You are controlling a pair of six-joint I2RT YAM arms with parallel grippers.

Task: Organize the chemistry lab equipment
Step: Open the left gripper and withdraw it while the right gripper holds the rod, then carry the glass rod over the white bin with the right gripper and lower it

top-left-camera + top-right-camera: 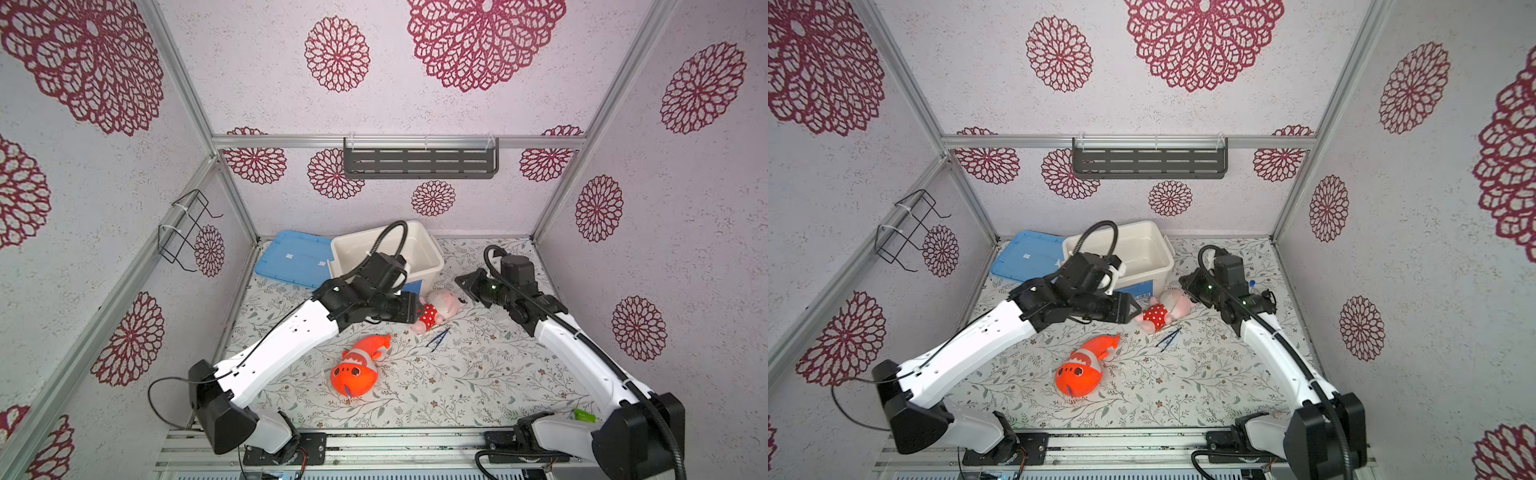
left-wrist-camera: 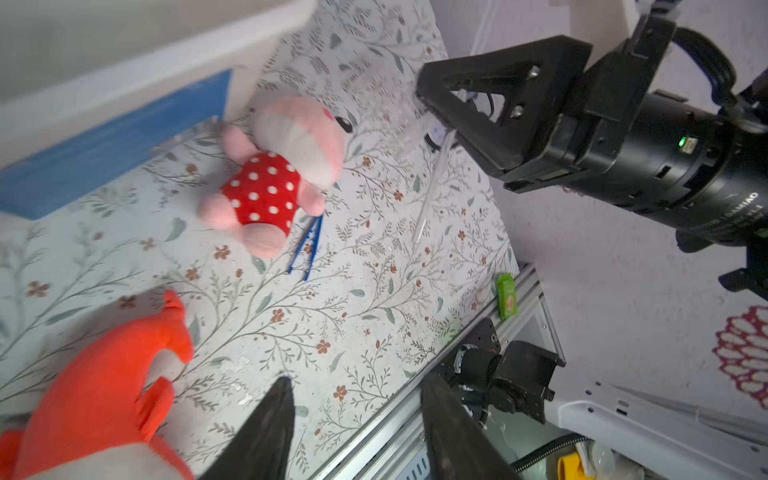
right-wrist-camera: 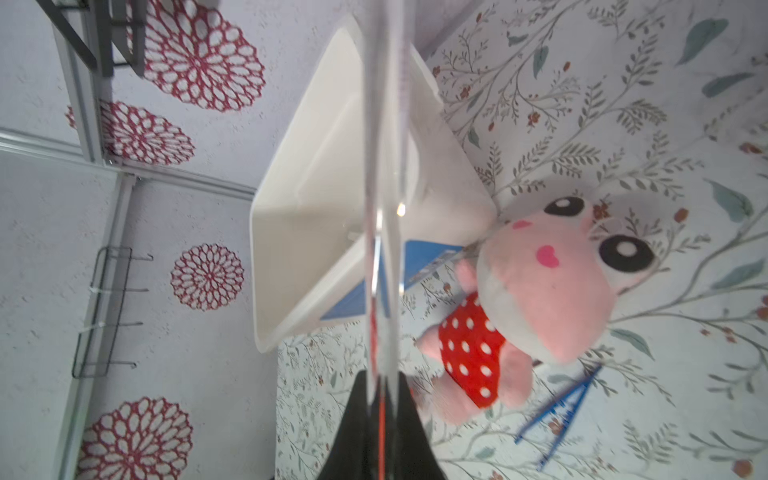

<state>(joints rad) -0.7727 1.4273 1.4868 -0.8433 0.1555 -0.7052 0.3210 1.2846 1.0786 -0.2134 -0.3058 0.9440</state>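
Slipping is the main danger now. The right gripper [image 3: 382, 399] is closed tight on a thin clear rod [image 2: 428, 199], and a long part of the rod sticks out free from the jaws toward the table [image 1: 478, 374]. I cannot tell if its end touches the table. Gripper and rod are to the right of the white bin [image 1: 432, 266], near the head of the pink doll [image 1: 438, 309]. The rod is smooth and narrow, so I judge that a quick swing toward the bin can turn it in the grip or let it drop. The free end can also hit the bin's rim if the arm passes too low.

The left gripper [image 2: 357, 411] is partly open, with nothing between its fingers [image 2: 270, 428]. It hovers beside the bin's near wall, left of the doll. The 2 arms are close here, so crossing paths may cause a bump.

The dark blue tweezers [image 1: 438, 337] lie flat on the table, just beside the doll on its near side. They are thin and low, so a grasp there may catch the doll's fabric instead.
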